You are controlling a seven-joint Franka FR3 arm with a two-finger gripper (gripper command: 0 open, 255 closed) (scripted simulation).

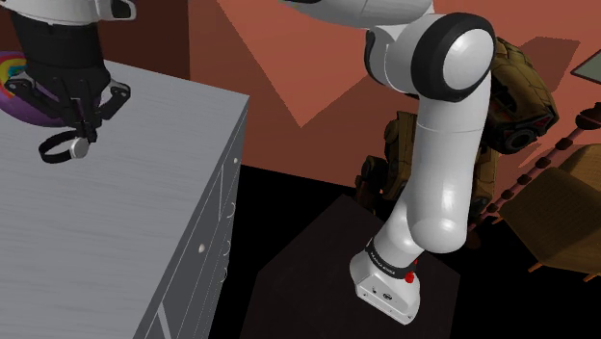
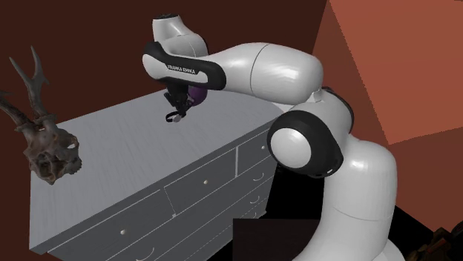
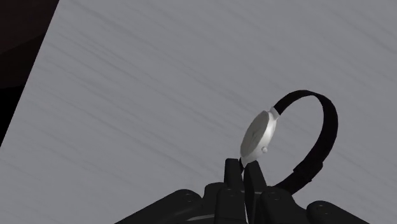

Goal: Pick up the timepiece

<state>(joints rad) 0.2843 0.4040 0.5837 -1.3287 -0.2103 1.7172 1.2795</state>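
The wristwatch (image 3: 257, 135), a pale round case on a black loop of strap, sat right at the tips of the gripper (image 3: 243, 167). In the wrist view the two black fingers (image 3: 232, 172) were drawn almost together and pinched the strap just below the case, so that the case and the open loop stood out beyond the fingertips and a little to one side of them. The dial faced sideways, not towards the camera.

In the shoulder view the wristwatch (image 1: 60, 146) hung at the lower end of the gripper (image 1: 82, 135), its strap showing as a dark ring over the grey worktop (image 1: 125, 212). Whether it touched the surface or hung just clear of it could not be told. The second exterior view showed the gripper (image 2: 176, 107) pointing down with the wristwatch (image 2: 173, 116) beneath it, near the far edge of the worktop (image 2: 111, 141).

The worktop was the streaked grey top of a chest of drawers (image 2: 200, 185) with small round knobs. Just behind the gripper lay a purple bowl (image 1: 19, 91) with rainbow stripes inside. The white arm (image 1: 443, 144) arched over from its dark stand (image 1: 337, 279), which stood beside the chest with a black area between them. A brown antlered skull (image 2: 48, 144) showed at the second exterior view's left, and reddish-brown walls (image 1: 289, 67) rose behind.
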